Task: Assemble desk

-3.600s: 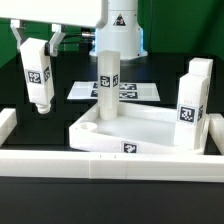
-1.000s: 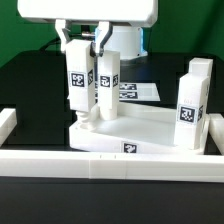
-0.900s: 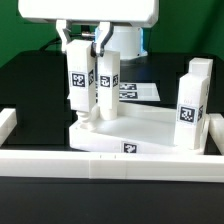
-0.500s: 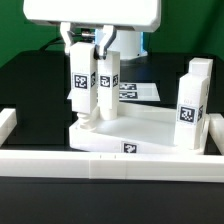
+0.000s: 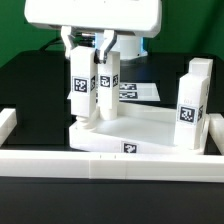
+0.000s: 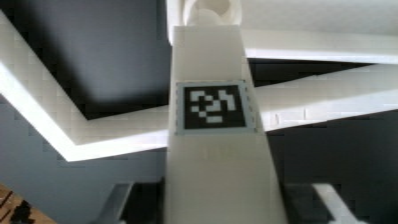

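While we look on from the exterior view, the gripper (image 5: pixel 85 42) hangs over the tabletop (image 5: pixel 150 132), its jaws clamped on the top of a white leg (image 5: pixel 82 88) that stands upright with its black-and-white tag facing us. The foot of this held leg sits at the tabletop's corner on the exterior view's left, at or just above the round socket there; we cannot tell whether it has entered the socket. Just beside it, toward the exterior view's right, a second leg (image 5: pixel 108 85) stands upright in the tray, and a third leg (image 5: pixel 193 104) stands upright at the tray's corner on the exterior view's right, well apart from the other two. The tabletop lies on the black table (image 5: pixel 30 85), just behind the long white border rail (image 5: pixel 110 163). Behind the legs the marker board (image 5: pixel 137 92) lies flat. From the wrist view we see the held leg (image 6: pixel 217 130) running away from the camera, tag up, with the white border rail (image 6: pixel 80 125) beneath it.
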Robot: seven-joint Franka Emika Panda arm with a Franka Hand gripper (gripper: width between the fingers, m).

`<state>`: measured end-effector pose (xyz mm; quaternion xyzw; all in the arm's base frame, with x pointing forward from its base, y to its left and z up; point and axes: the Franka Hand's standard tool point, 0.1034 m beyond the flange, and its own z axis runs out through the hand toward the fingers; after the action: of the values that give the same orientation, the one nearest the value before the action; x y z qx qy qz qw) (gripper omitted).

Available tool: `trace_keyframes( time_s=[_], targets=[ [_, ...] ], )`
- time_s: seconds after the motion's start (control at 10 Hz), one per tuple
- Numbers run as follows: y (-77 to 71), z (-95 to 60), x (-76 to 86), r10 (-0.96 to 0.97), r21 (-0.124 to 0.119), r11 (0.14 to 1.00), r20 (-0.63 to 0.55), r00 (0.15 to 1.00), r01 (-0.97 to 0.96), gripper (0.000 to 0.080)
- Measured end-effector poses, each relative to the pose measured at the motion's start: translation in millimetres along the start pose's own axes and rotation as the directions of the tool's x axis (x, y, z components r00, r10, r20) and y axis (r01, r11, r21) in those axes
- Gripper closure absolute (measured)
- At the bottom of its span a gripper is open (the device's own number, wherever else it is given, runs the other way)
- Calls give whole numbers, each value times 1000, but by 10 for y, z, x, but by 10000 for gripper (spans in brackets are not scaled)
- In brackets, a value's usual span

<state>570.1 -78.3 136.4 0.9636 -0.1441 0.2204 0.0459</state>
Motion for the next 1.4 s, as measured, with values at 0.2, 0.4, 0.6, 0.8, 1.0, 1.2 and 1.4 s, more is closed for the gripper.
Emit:
trace_keyframes(
  time_s=[0.2, 0.4, 0.6, 0.8, 1.0, 1.2, 1.4],
  targets=[
    [-14, 5, -7, -3, 1, 1000, 1, 1000, 3, 509],
    [-27, 4, -9, -5, 2, 1000, 1, 1000, 5, 509],
    [-26, 4, -9, -5, 2, 1000, 1, 1000, 5, 509],
    [-26, 4, -9, -5, 2, 1000, 1, 1000, 5, 509],
    [-26, 4, -9, -5, 2, 1000, 1, 1000, 5, 509],
    [-12, 2, -20, -4, -1, 1000, -6, 1000, 4, 509],
    [-19, 1, -21, -5, -1, 1000, -7, 1000, 5, 509]
  ],
)
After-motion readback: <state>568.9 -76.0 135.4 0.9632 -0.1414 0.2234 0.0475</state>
